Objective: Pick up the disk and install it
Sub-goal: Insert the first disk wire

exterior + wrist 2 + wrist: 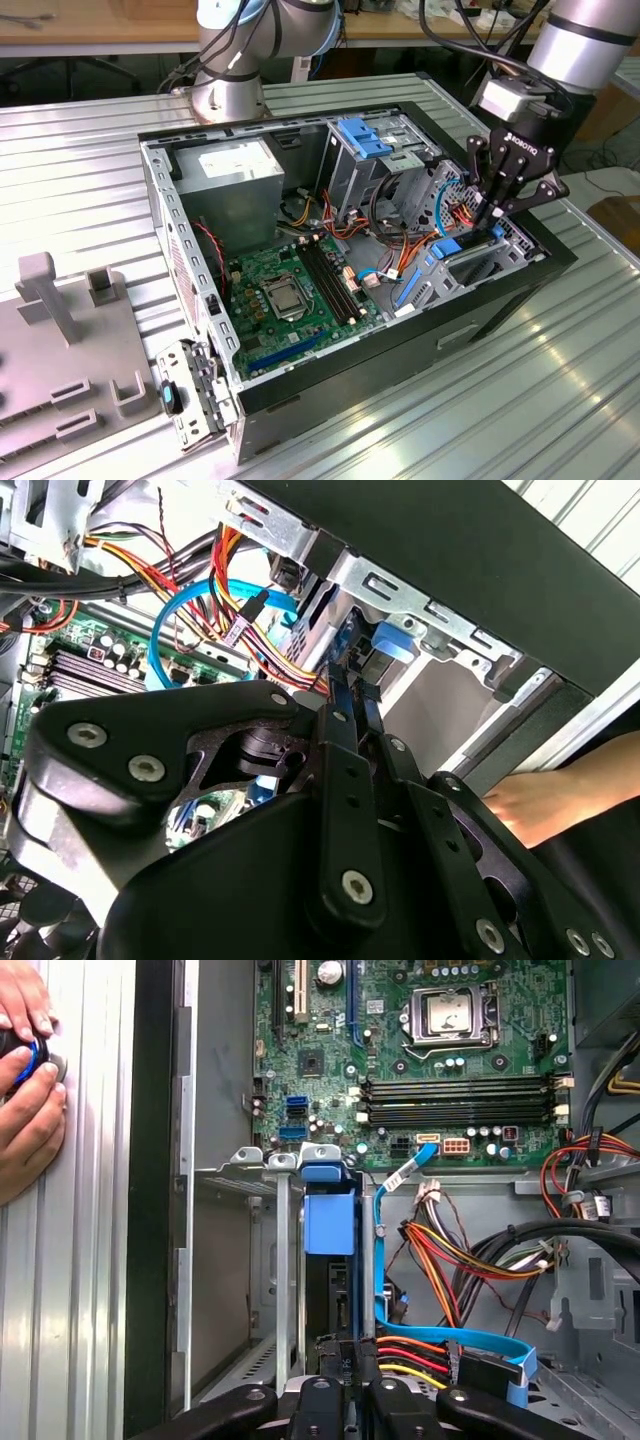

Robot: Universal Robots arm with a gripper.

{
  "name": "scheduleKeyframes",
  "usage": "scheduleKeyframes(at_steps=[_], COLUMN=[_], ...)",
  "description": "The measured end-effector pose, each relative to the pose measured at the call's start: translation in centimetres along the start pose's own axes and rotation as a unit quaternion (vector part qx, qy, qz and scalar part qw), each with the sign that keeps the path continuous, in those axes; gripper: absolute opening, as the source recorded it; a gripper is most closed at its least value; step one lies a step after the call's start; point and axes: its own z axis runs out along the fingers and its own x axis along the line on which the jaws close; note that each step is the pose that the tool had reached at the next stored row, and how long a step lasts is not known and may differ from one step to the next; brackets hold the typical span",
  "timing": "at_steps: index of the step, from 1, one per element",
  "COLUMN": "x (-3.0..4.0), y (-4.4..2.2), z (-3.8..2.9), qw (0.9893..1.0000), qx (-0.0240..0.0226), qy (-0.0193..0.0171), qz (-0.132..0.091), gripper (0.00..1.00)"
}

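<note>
Printed in white on the black gripper (488, 218), a short line of lettering, left unread; likewise too fine to make out, the print on the one white label of the grey power supply (238, 165), at eleven o'clock inside the open computer case (350, 385). Reaching down into the drive bay at three o'clock of that case, with fingers pressed together, seemingly pinching the near edge of the disk (335, 1295). Standing on edge in that bay, between a blue side rail and a silver bracket, just beside one blue plastic tab (330, 1222). Counted inside: one green motherboard (290, 300), one processor socket (445, 1015), four memory slots (460, 1100), several bundles of red, yellow and orange wires (440, 1250), one blue flat cable (470, 1345). Outside the case wall, two hands (28, 1110) cupped round a small dark thing with a blue ring. Underneath everything, a ribbed metal tabletop (80, 170); at eight o'clock on it, one grey fixture (60, 340) with upright posts. Beyond, at twelve o'clock, a wooden desk (100, 25).
</note>
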Motion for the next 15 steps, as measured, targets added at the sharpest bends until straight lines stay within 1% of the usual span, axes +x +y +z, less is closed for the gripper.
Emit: scheduleKeyframes(at_steps=[4, 8, 15], x=[0.00, 0.19, 0.20], y=[0.00, 0.00, -0.01], z=[0.07, 0.10, 0.15], qw=[1.0000, 1.0000, 1.0000], qx=[0.0000, 0.0000, 0.0000], qy=[-0.0017, -0.0021, -0.0029], qz=[0.000, 0.000, 0.000], gripper=[0.16, 0.16, 0.16])
